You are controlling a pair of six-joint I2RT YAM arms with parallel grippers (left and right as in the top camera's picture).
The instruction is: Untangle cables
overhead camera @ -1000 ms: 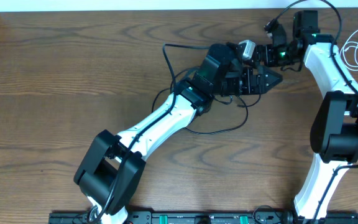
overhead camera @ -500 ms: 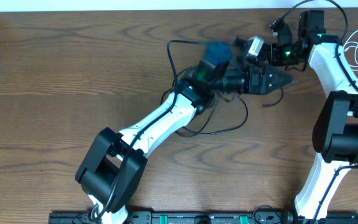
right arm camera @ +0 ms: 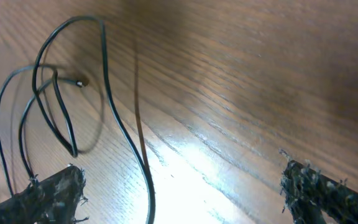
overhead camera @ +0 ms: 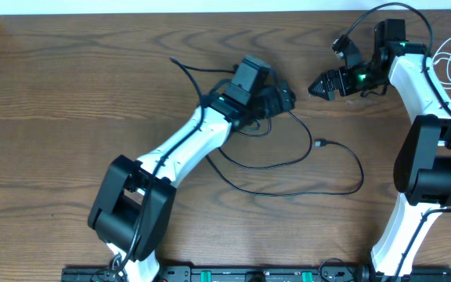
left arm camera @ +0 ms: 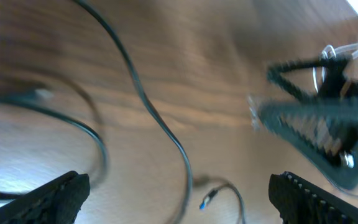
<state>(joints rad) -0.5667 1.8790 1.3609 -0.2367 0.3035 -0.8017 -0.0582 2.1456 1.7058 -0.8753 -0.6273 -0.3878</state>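
The black cable [overhead camera: 304, 160] lies loose on the wooden table in a wide loop, with a small plug end [overhead camera: 322, 143] free in the middle. It also shows in the left wrist view [left arm camera: 148, 106] and, looped, in the right wrist view [right arm camera: 61, 93]. The white cable [overhead camera: 447, 63] lies coiled at the far right edge, apart from the black one. My left gripper [overhead camera: 286, 98] [left arm camera: 179, 199] is open and empty above the black cable. My right gripper [overhead camera: 319, 86] [right arm camera: 179, 193] is open and empty, just right of the left one.
The table [overhead camera: 69, 117] is dark wood. A white wall strip [overhead camera: 131, 6] runs along its far edge. The arm bases and a black rail [overhead camera: 249, 274] stand at the near edge. My right gripper shows blurred in the left wrist view [left arm camera: 316, 124].
The left arm has pulled back to the left, away from the right gripper. The black cable, bunched between the grippers before, now lies spread on the table with its plug end free.
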